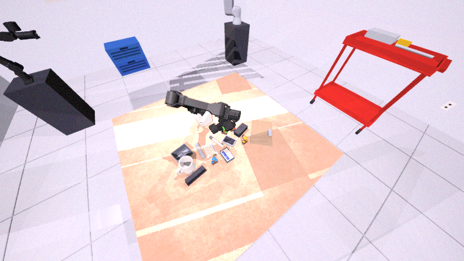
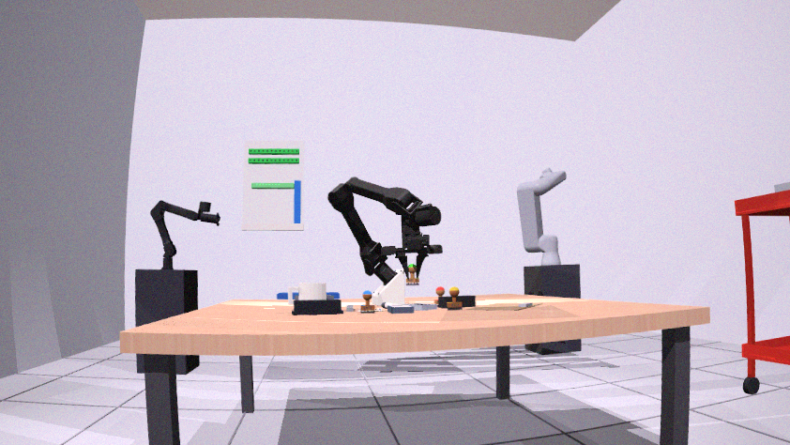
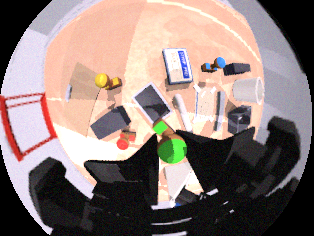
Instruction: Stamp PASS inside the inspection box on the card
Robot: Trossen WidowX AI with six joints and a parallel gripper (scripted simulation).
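Note:
My gripper (image 1: 224, 129) (image 2: 412, 274) (image 3: 166, 134) is shut on the stamp with the green knob (image 2: 411, 267) (image 3: 172, 151). It holds the stamp upright above the table, clear of its top; the stamp's word is not readable. The ink pad (image 1: 228, 140) (image 3: 152, 102), a dark pad in a light frame, lies in front of the gripper. A blue and white labelled case (image 1: 226, 155) (image 3: 177, 66) lies beyond it. The white card (image 1: 210, 150) (image 3: 205, 102) lies flat to the right of the pad in the wrist view. I cannot tell whether its box holds a print.
Stamps with red (image 1: 233, 129) (image 3: 123, 144), yellow (image 1: 244, 139) (image 3: 101, 80) and blue (image 1: 214, 159) (image 3: 219, 62) knobs stand around. A pen (image 3: 183, 112) and grey bar (image 3: 220, 105) flank the card. A black block (image 3: 111, 122), mug (image 3: 248, 90) and dark tray (image 1: 181, 152) are nearby.

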